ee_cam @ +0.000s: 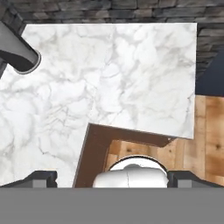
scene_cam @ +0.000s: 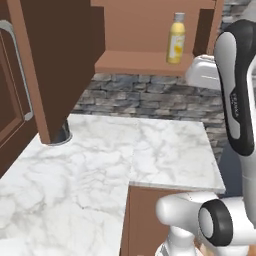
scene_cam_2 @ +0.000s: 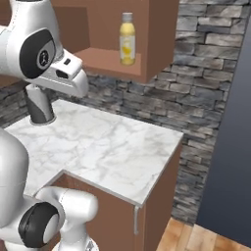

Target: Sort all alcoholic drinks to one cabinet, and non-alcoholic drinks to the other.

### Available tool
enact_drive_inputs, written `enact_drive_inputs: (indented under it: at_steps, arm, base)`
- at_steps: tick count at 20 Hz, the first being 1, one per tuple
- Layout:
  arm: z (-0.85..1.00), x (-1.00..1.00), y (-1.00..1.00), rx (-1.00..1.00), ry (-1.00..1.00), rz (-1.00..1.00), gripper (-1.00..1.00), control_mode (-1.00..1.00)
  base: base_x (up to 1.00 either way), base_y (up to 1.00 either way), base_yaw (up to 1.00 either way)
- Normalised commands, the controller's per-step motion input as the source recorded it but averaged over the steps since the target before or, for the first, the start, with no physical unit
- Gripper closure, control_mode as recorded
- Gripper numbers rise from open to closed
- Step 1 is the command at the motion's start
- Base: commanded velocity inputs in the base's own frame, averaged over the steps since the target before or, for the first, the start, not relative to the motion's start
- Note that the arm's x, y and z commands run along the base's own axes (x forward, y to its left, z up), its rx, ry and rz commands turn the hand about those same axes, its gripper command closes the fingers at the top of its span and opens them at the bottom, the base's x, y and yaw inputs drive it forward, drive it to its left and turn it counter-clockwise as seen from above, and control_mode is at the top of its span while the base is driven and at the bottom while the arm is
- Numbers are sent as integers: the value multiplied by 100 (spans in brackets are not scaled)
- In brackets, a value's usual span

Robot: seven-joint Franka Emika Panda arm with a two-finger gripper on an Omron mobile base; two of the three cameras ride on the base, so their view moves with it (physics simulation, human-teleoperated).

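Observation:
A stout yellow juice bottle point(scene_cam: 176, 42) point(scene_cam_2: 127, 41) with a pale grey cap, one of the non-alcoholic drinks, stands upright on the shelf point(scene_cam: 145, 62) of the open upper cabinet. The alcoholic drinks are out of view. My gripper point(ee_cam: 113, 179) hangs high over the marble counter point(ee_cam: 109, 74) and points straight down at it, well away from the bottle. It is open, its two dark fingertips point(ee_cam: 41, 178) spread wide with nothing between them.
The brown cabinet door point(scene_cam: 50, 60) hangs open on the left. A dark grey cylinder point(scene_cam: 62, 132) point(scene_cam_2: 39, 105) point(ee_cam: 17, 54) stands on the counter beneath it. A stone wall point(scene_cam_2: 196, 73) backs the counter. Wooden floor point(ee_cam: 205, 131) and a dark tall panel point(scene_cam_2: 230, 122) lie to the right.

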Motion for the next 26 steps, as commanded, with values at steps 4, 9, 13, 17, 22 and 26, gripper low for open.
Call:
enact_drive_inputs:
  at_steps: [4,9,13,17,22,26]
  arm:
    - [0,0,0,0,0,0,-100,100]
    - [0,0,0,0,0,0,-100,100]
    - [0,0,0,0,0,0,-100,100]
    - [0,0,0,0,0,0,-100,100]
    - [0,0,0,0,0,0,-100,100]
    - [0,0,0,0,0,0,-100,100]
  base:
    - [-100,-27,0]
    - [-100,-25,0]
    - [-90,-7,21]
    - [-63,0,80]
    - [-51,0,88]
    - [-52,0,85]
